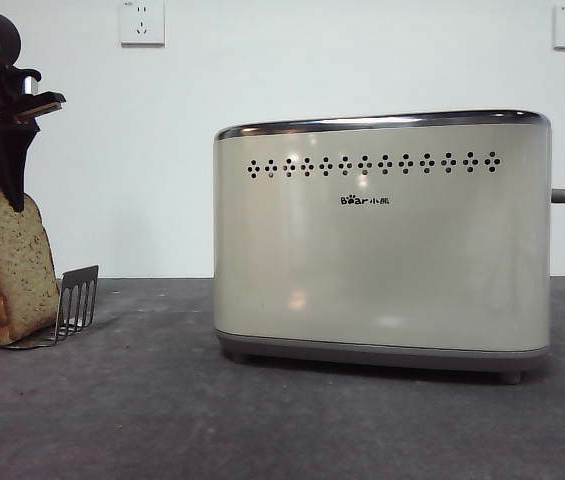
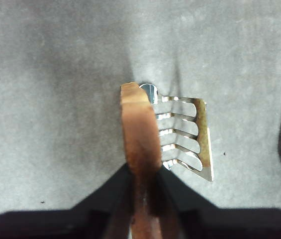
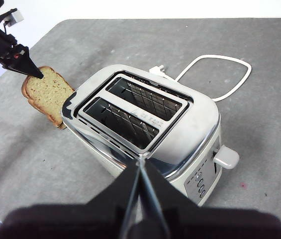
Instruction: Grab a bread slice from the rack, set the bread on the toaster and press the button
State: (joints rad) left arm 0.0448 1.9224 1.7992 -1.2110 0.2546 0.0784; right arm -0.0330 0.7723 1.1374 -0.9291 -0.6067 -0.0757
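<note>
My left gripper is shut on the top crust of the slice of bread, a brown speckled slice that leans at the table's far left. Its lower edge is down at the base of the small metal rack; I cannot tell whether it still rests there. In the left wrist view the jaws pinch the bread's crust beside the rack's slotted panel. The cream toaster stands to the right, its button sticking out of the far end. My right gripper hovers shut, up and away from the toaster with its two open slots, holding nothing.
A white power cable loops on the grey table behind the toaster. Two white wall sockets sit on the back wall. The toaster's lever and small round buttons face my right gripper's side.
</note>
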